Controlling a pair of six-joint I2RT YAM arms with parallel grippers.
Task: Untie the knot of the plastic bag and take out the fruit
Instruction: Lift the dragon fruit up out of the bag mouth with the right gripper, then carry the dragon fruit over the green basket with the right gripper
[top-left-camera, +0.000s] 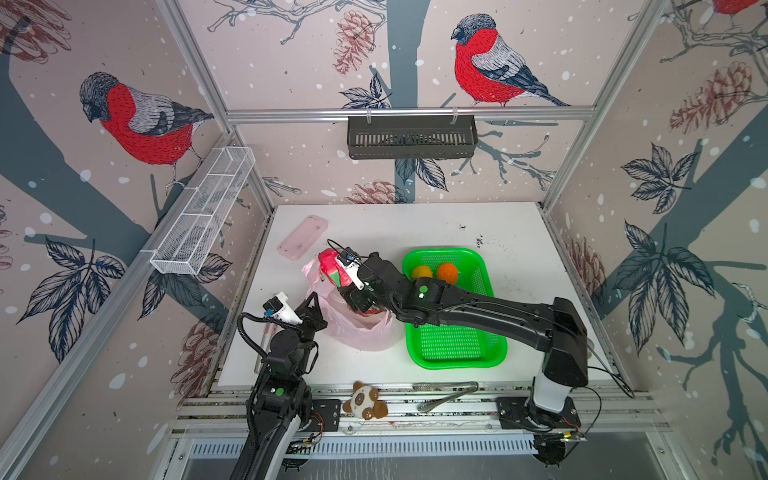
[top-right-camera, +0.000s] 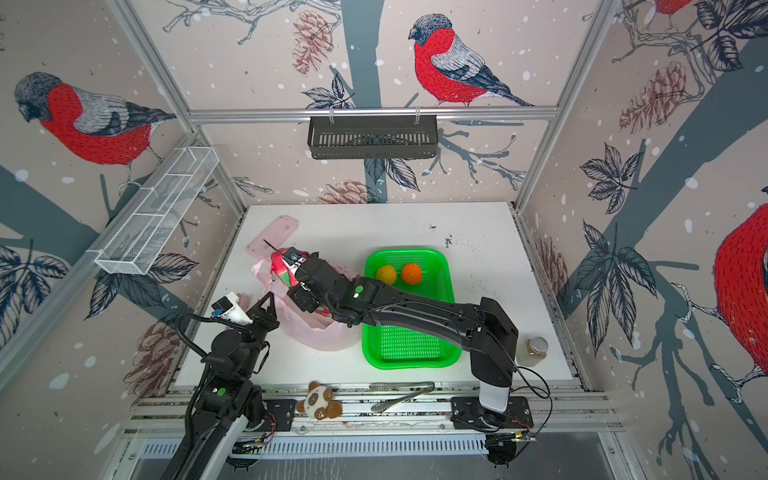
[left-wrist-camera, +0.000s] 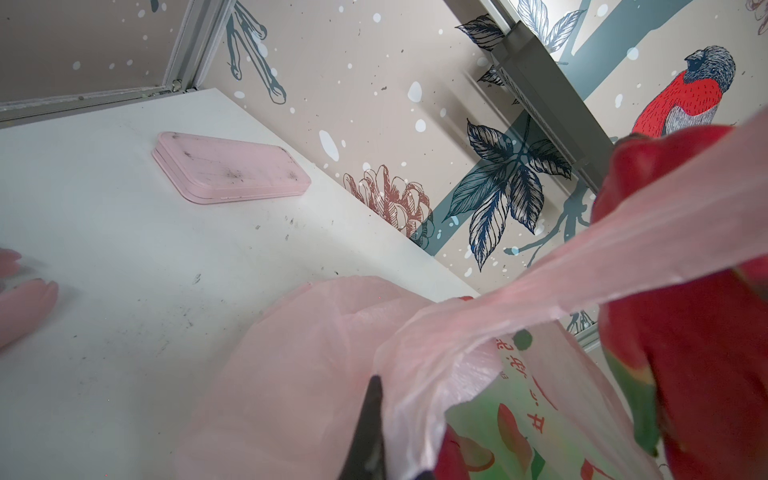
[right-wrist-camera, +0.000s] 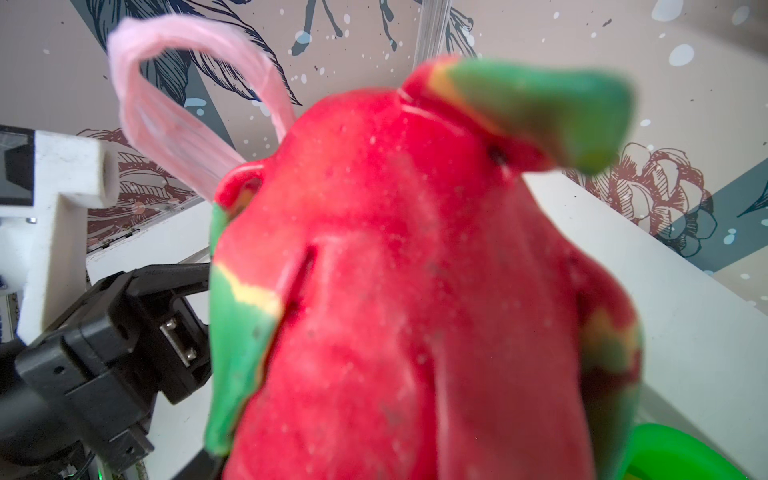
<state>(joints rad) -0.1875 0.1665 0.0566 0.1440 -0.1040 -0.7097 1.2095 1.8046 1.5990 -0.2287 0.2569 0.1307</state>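
Lifting dragon fruit (top-left-camera: 331, 268) clear of the bag (top-left-camera: 357, 334) is the step, I judge: right gripper (top-left-camera: 348, 279) has jaws spread wide round its near end, fruit held above the bag mouth, long axis about in line with the gripper, free green-scaled end aimed far-left toward the case (top-left-camera: 302, 237). Carry it high and level so scales miss the handle loop (right-wrist-camera: 166, 133), then swing right over the basket (top-left-camera: 453, 340) and lower beside the yellow ball (top-left-camera: 421, 272). Left gripper (top-left-camera: 313, 300) is pinched shut on bag film; it should pin the bag down.
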